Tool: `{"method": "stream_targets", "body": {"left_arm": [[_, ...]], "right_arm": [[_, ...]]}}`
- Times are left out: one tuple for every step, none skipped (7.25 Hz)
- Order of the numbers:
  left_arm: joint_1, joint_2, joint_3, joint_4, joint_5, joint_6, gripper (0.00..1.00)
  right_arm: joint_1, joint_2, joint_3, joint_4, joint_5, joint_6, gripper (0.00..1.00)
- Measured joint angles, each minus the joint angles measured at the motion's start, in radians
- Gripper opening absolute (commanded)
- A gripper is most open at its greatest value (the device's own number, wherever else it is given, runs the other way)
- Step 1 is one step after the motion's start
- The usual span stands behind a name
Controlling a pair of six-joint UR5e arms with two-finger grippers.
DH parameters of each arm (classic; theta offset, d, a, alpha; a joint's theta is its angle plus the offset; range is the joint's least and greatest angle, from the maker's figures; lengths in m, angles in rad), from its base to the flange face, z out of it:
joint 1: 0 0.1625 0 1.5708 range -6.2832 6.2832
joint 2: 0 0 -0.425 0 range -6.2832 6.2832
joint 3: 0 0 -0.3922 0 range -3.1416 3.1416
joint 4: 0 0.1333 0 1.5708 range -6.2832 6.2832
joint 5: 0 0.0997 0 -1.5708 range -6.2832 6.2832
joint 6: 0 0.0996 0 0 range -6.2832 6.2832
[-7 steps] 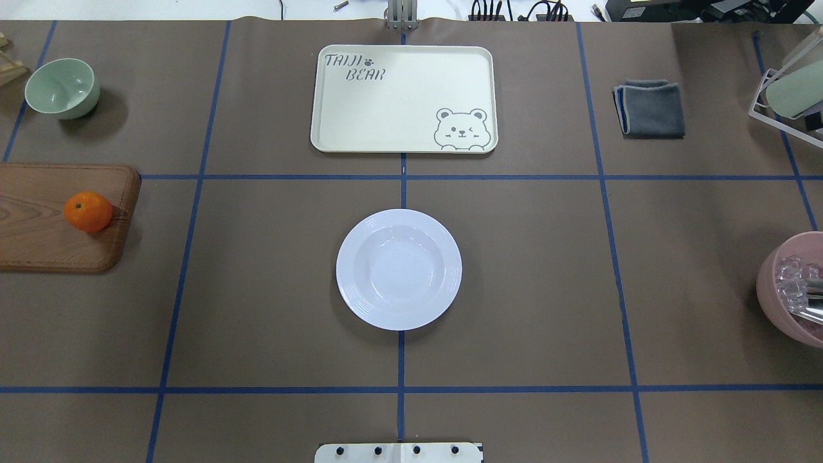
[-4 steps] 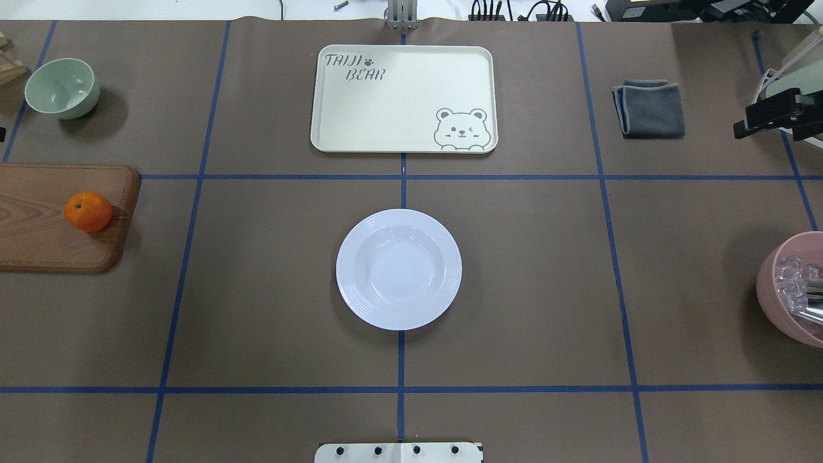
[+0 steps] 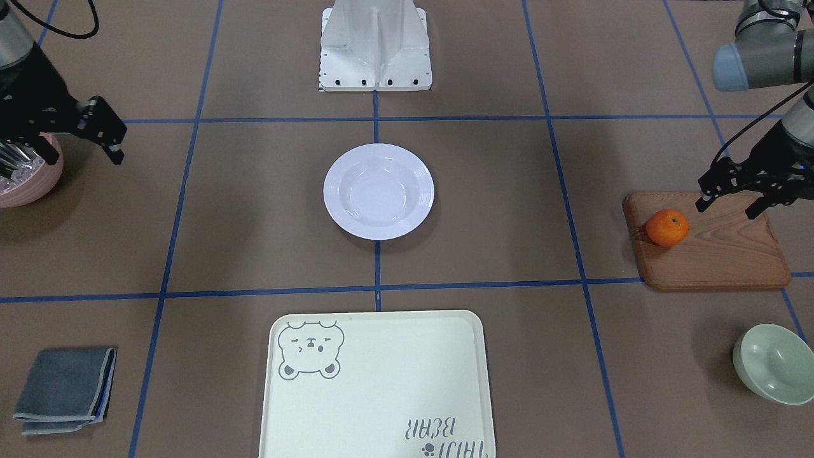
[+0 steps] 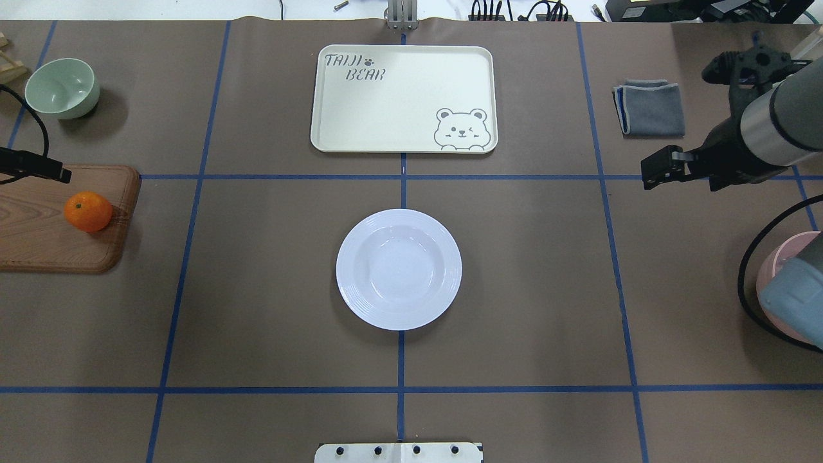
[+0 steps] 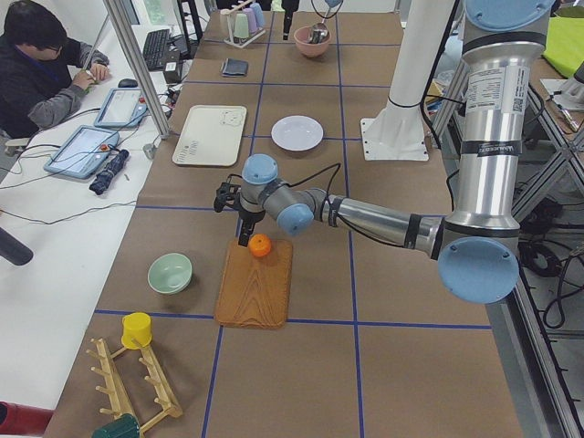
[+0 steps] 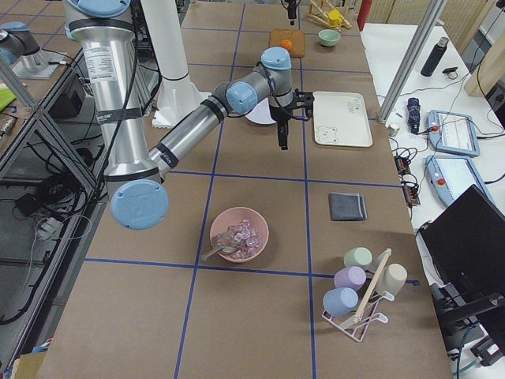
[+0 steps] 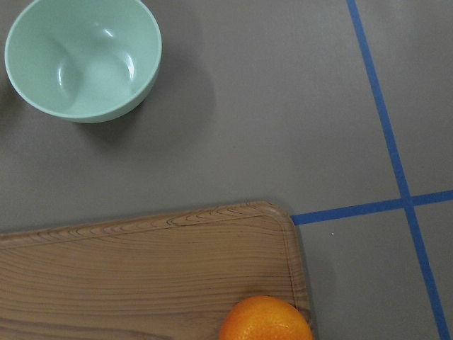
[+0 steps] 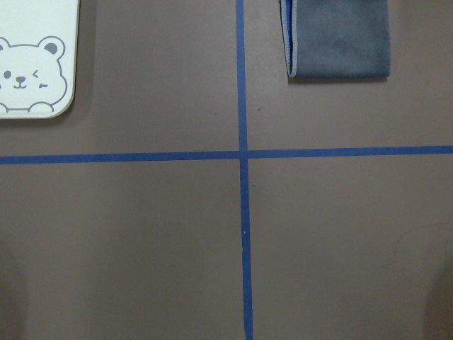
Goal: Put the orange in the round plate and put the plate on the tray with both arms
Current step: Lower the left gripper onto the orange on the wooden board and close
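The orange (image 4: 88, 211) lies on a brown wooden board (image 4: 58, 247) at the table's left edge. Its top shows at the bottom of the left wrist view (image 7: 265, 320). My left gripper (image 3: 729, 208) hovers open over the board's back edge, just behind the orange and apart from it. The white round plate (image 4: 398, 269) sits empty at the table's middle. Beyond it lies the cream tray (image 4: 392, 109) with the bear drawing, nothing on it. My right gripper (image 3: 82, 152) hangs open and empty over bare table, well to the right of the plate.
A pale green bowl (image 4: 62, 87) stands behind the board. A folded grey cloth (image 4: 651, 108) lies at the back right. A pink bowl (image 6: 239, 234) with ice and a spoon sits at the right edge, a cup rack (image 6: 359, 292) beyond it. A person (image 5: 36, 64) sits at a side desk.
Both arms have come into the overhead view. The right gripper moved in from the right edge toward the middle. The left gripper appeared at the left edge over the board.
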Motion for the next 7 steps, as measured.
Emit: {"method": "stream_targets", "body": {"left_arm": [[0.041,0.001,0.004,-0.005,0.031,-0.014,0.99],[0.081,0.001,0.01,-0.007,0.061,-0.034,0.99],[0.112,-0.001,0.02,-0.008,0.081,-0.051,0.99],[0.13,-0.004,0.035,-0.008,0.091,-0.058,0.99],[0.142,-0.007,0.049,-0.009,0.1,-0.06,0.99],[0.151,-0.01,0.065,-0.013,0.108,-0.059,0.99],[0.155,-0.014,0.087,-0.027,0.111,-0.058,0.99]], "right_arm": [[-0.031,0.002,0.005,-0.003,-0.016,0.015,1.0],[-0.046,0.002,0.006,-0.004,-0.022,0.02,1.0],[-0.052,0.002,0.007,-0.004,-0.026,0.021,1.0],[-0.055,0.002,0.007,-0.004,-0.032,0.022,1.0],[-0.057,0.001,0.006,-0.003,-0.036,0.022,1.0],[-0.059,0.001,0.005,-0.003,-0.039,0.022,1.0],[-0.06,0.001,0.004,-0.003,-0.041,0.022,1.0]]}}
